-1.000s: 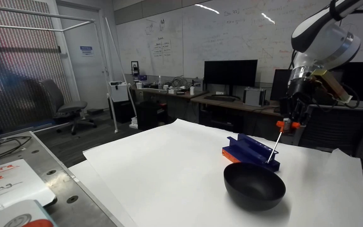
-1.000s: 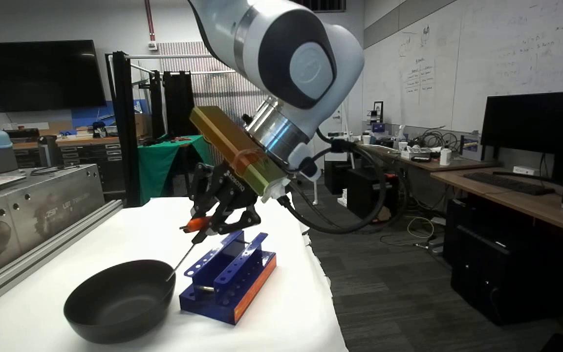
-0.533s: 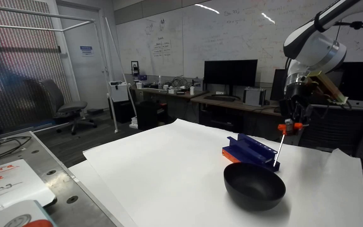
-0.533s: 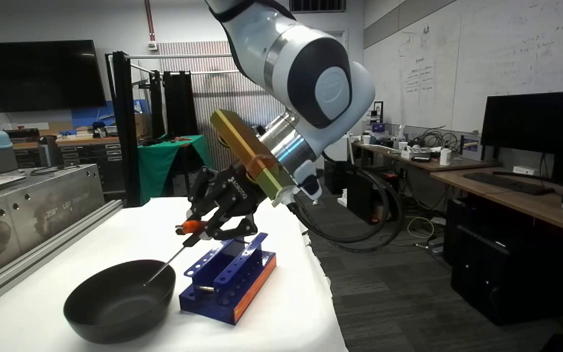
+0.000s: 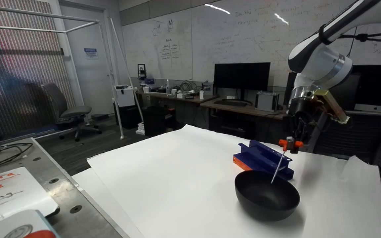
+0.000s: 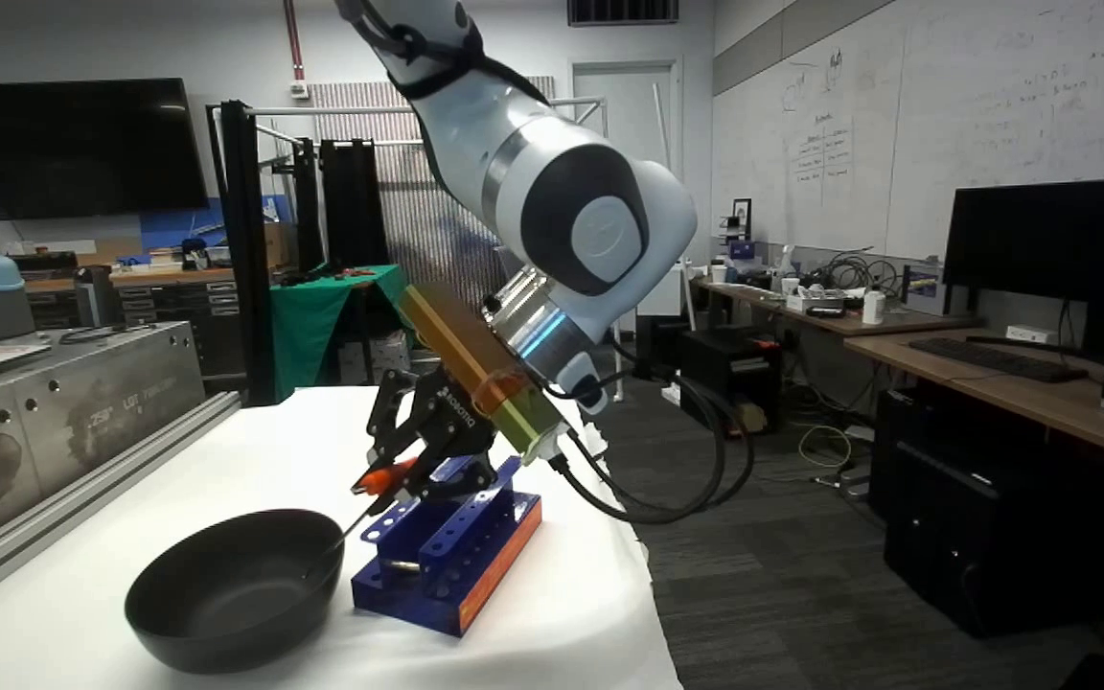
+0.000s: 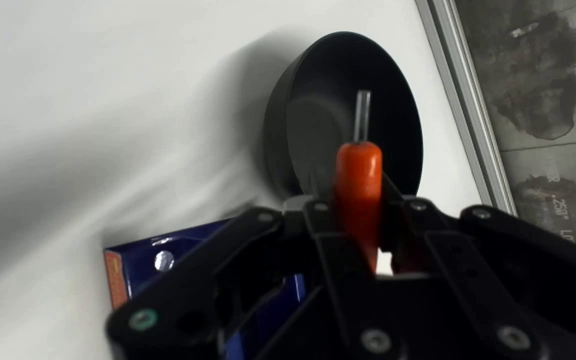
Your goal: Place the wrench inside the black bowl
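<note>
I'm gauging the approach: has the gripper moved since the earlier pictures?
Yes: in both exterior views, the gripper has come down, judged against the unmoved blue perforated rack.

The white-covered table [image 5: 177, 185] bears the black bowl [image 6: 236, 594] and blue rack [image 6: 447, 565].

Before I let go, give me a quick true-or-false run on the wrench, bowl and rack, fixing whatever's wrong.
1. The gripper holds the wrench by its orange handle. True.
2. The wrench hangs straight down. False: it slants in both exterior views.
3. The black bowl opens upward. True.
4. The blue rack stands beside the bowl. True.
5. The wrench lies loose in the bowl. False: its handle is held in the gripper, outside the bowl.
</note>
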`<state>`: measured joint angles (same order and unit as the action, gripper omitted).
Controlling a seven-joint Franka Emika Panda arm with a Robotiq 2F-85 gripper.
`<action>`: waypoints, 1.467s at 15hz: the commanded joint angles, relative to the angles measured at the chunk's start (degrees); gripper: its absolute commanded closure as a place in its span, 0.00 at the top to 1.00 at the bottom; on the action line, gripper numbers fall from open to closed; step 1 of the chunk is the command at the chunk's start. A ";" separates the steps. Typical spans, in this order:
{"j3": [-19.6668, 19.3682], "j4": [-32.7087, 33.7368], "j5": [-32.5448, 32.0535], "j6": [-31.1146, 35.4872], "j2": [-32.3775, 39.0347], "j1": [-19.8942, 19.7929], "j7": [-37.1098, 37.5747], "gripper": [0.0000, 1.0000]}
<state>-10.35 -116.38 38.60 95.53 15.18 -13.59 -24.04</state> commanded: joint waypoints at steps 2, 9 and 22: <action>2.79 -4.01 1.44 7.21 -1.29 1.02 -4.45 0.09; 6.08 -8.18 3.58 12.23 -0.45 2.12 -8.57 0.60; 6.32 -13.68 -0.49 32.47 -13.33 5.42 -11.13 1.00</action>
